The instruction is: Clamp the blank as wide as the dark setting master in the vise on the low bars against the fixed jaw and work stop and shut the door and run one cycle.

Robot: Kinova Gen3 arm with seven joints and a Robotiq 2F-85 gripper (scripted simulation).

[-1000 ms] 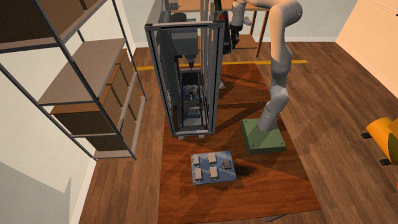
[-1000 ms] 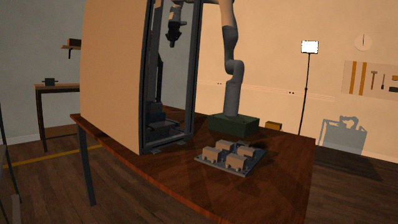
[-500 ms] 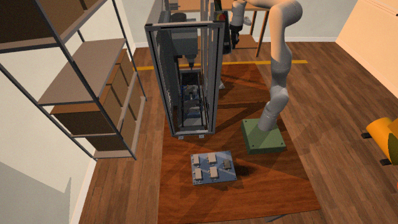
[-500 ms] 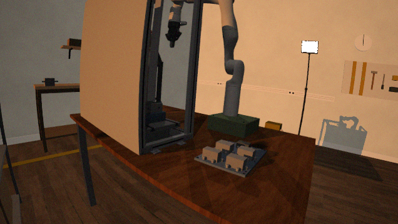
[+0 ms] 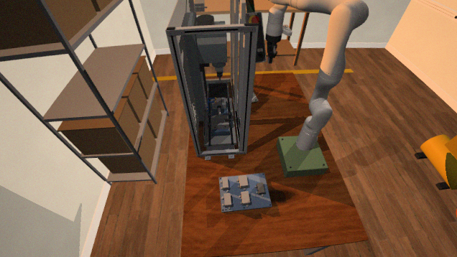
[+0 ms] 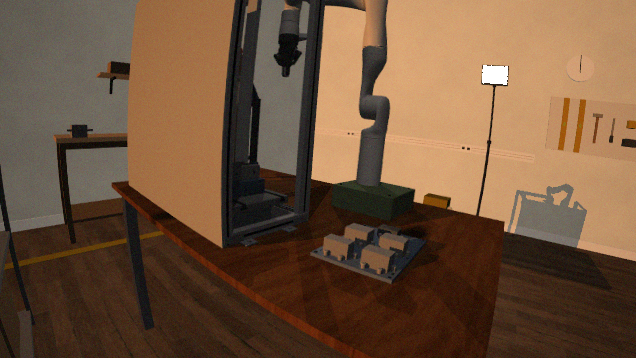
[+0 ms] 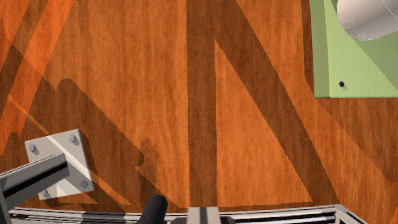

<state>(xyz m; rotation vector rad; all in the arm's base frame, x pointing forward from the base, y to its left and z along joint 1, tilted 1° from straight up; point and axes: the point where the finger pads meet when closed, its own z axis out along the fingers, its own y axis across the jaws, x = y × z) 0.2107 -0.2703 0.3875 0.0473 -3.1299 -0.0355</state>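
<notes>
Only top view shows 5 blocks on plate (image 5: 264,205); pincer (image 5: 271,58) closed, empty.

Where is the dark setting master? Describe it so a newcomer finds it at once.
On the wooden table, find the blue-grey plate beside the green arm base. Of its five blocks, the setting master is the lone dark grey one, nearest that base.

Green base (image 5: 316,169), seemingly blue-grey plate (image 5: 264,206)

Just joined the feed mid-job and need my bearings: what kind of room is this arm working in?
Most likely a small machine workshop: a guarded machine stands on the wooden table, a metal shelf rack holds boxes, and hand tools hang on a wall board.
</notes>
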